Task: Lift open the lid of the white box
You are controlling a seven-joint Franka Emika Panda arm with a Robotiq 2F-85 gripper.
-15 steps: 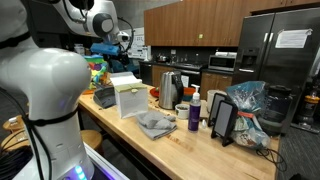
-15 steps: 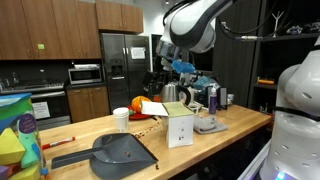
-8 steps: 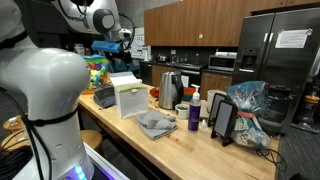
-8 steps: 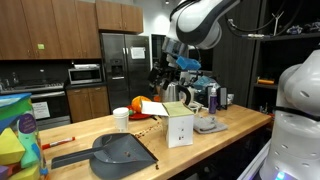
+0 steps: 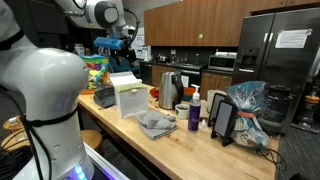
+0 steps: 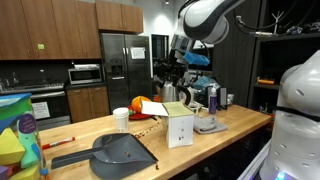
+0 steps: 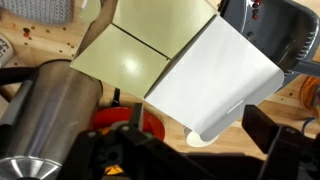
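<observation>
Wrist view: the lid (image 7: 215,75) is swung open, a white flap sticking out from 1 top edge of the white box (image 7: 150,40), with the steel kettle (image 7: 40,110) just beside the box. In an exterior view the box stands on the wooden counter (image 5: 190,150) with the grey cloth (image 5: 155,124) just beside it, and the gripper (image 5: 121,46) hangs well above the box, touching nothing. The jaws are spread wide open.
</observation>
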